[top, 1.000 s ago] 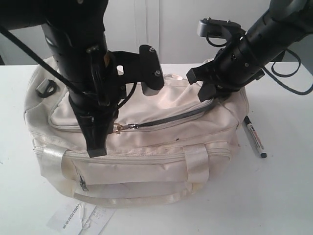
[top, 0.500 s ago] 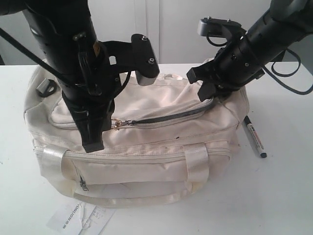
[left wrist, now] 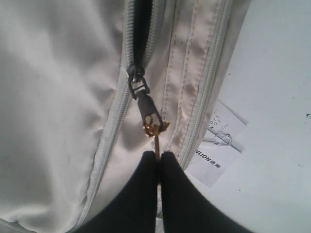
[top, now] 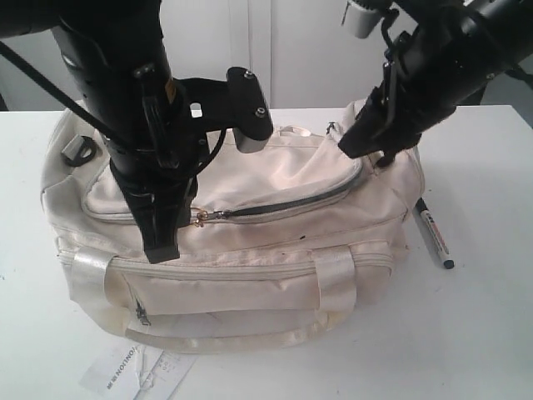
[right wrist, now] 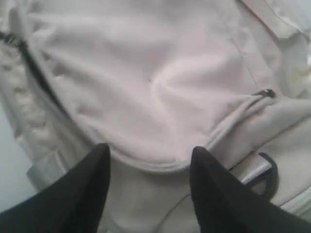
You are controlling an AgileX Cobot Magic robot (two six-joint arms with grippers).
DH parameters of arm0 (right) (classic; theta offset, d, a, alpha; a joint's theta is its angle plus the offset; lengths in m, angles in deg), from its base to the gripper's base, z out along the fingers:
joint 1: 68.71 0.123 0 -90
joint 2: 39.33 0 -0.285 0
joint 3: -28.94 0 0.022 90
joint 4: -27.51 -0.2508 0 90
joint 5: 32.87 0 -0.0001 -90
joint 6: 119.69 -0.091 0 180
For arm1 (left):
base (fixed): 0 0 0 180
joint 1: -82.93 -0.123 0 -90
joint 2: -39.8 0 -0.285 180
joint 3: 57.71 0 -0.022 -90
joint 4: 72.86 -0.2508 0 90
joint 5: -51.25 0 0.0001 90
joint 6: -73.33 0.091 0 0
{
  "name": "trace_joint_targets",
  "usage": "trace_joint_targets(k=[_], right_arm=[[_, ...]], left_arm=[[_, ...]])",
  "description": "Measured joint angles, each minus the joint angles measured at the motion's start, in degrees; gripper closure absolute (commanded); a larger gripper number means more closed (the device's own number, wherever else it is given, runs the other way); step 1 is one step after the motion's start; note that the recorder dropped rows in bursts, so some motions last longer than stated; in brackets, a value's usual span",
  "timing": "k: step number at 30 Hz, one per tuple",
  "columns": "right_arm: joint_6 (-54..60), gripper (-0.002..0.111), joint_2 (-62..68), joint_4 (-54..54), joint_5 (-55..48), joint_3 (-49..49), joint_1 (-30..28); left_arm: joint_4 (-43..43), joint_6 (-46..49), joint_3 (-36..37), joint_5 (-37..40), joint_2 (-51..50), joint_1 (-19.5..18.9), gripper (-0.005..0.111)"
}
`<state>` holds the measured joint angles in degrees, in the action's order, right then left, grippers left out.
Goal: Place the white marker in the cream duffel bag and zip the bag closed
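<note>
1. Exterior view: the bag (top: 250, 242) sits mid-table (top: 483, 333), with its long side facing the camera and its handles at 6 o'clock.
2. The marker (top: 433, 232) lies flat on the table at 3 o'clock of the bag, just beside its end. It is outside the bag, free of both grippers, and lies along an 11-to-5 o'clock line.
3. The top zip is open. A dark gap (top: 283, 202) runs from the pull (top: 202, 216) toward 2 o'clock along the flap edge.
4. The left gripper (top: 161, 248) points down at 7 o'clock of the flap, with its tips just at the pull.
5. Left wrist view: the left gripper (left wrist: 158, 158) is clenched, fingers pressed together on the gold pull (left wrist: 154, 128). The dark slider (left wrist: 136, 80) sits just beyond, at the closed end of the gap.
6. The right gripper (top: 368, 150) hangs at 2 o'clock of the bag, over the flap's far end.
7. Right wrist view: the right gripper (right wrist: 150, 153) is released, with its fingers (right wrist: 92, 174) spread wide and grasping nothing. Only cream flap fabric shows between them. Whether the tips touch the fabric I cannot tell.
8. A black D-ring (right wrist: 260, 167) shows near one right finger. Another D-ring (top: 79, 150) sits at the bag's 10 o'clock corner in the exterior view.
9. A printed paper tag (top: 133, 371) lies on the table at 7 o'clock of the bag, partly tucked under it. It also shows in the left wrist view (left wrist: 216, 145).
</note>
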<state>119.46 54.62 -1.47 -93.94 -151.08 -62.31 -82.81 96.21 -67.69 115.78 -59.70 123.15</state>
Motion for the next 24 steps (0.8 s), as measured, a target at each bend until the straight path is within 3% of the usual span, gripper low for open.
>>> trace_joint_targets(k=[10,24], right_arm=[[42.5,0.059,0.4,-19.5,-3.0,7.9,0.0],[48.0,0.059,6.6,-26.1,-0.8,9.5,2.2]], left_arm=[[0.0,0.0,0.0,0.0,0.0,0.0,0.107],[1.6,0.0,0.0,0.0,0.0,0.0,0.107]])
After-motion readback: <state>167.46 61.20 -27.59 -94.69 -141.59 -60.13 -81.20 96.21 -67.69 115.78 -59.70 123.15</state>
